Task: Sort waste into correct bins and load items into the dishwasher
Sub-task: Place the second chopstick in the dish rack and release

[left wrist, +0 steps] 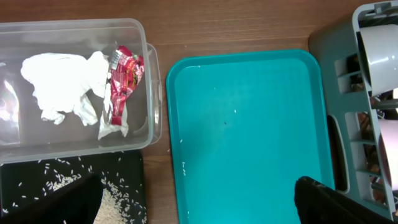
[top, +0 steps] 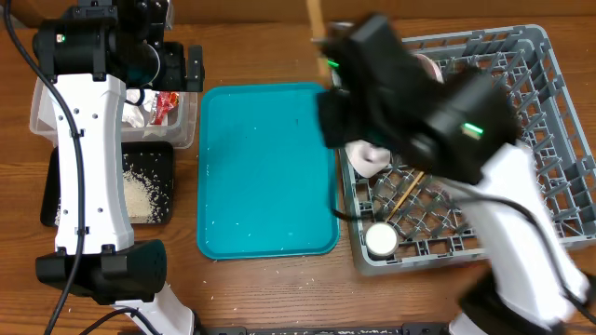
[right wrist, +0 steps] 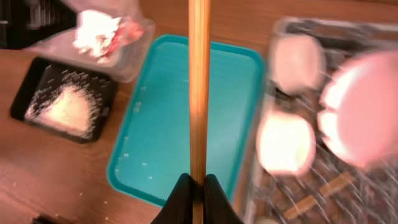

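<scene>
Right hand (right wrist: 199, 186) is pinched on one end of a chopstick (right wrist: 199, 87), which runs straight up the middle of the right wrist view; in the overhead view its tip pokes out at top centre, above the teal tray (top: 265, 167). The other chopstick (top: 407, 191) lies slanted on the grid of the dish rack (top: 549, 112), with a small cup (top: 381, 239) at the rack's lower left. Left hand (left wrist: 196, 183) is spread with nothing in it, up in the upper left over the clear tub (left wrist: 152, 93), which holds the napkin (left wrist: 59, 84) and red wrapper (left wrist: 124, 78). The rice (top: 140, 191) sits in the black tray (top: 158, 154) below it. The waste looks sorted to me, and this stick seems to be the last item. Risks: I'm gripping only at the very end, so the stick could pivot or slip. The free end could catch a peg or knock the pale dishes in the rack. Dropped flat, it may fall through the grid onto the counter.
</scene>
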Motion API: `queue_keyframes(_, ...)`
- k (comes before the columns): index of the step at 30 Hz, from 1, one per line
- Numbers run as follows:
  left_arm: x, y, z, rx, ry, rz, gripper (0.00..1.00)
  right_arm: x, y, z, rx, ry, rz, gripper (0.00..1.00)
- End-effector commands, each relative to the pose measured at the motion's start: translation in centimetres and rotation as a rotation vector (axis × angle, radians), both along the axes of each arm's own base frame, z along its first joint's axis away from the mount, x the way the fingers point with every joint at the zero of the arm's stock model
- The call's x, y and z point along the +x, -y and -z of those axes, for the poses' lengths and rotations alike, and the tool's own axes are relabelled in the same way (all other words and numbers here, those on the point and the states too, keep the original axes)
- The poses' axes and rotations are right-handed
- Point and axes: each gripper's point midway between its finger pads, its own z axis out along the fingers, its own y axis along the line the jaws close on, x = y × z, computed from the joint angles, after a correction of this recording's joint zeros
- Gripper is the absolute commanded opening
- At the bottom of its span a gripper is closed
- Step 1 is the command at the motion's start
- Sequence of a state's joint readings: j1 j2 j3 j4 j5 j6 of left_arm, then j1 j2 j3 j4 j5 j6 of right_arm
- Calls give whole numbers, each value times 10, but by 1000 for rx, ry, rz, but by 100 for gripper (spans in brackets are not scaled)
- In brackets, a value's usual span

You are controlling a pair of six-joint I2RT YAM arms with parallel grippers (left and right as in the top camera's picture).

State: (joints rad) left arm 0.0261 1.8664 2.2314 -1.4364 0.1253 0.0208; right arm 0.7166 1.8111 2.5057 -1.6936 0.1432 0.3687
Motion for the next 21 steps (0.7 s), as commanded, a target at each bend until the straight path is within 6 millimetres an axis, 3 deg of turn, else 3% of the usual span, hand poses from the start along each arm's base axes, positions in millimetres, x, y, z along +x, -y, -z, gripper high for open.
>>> queue_keyframes(1, 0, 3, -5, 2, 15, 5, 100, -17, 66, 19, -26, -65, 276, 4)
queue_keyframes(4, 0, 3, -5, 2, 16, 5, 100, -35, 106, 38, -17, -130, 432, 4)
queue_keyframes(6, 0, 3, -5, 2, 16, 5, 100, -51, 141, 68, -32, -209, 587, 4)
queue_keyframes(8, 0, 2, -5, 2, 15, 4, 100, -59, 154, 90, -70, -268, 638, 4)
queue_keyframes(11, 0, 2, -6, 2, 16, 4, 100, -63, 162, 116, -111, -332, 691, 4)
queue_keyframes(14, 0, 2, -5, 2, 16, 4, 100, -61, 161, 156, -167, -385, 692, 4)
queue_keyframes(21, 0, 3, -5, 2, 15, 5, 100, -66, 165, 224, -327, -450, 489, 4)
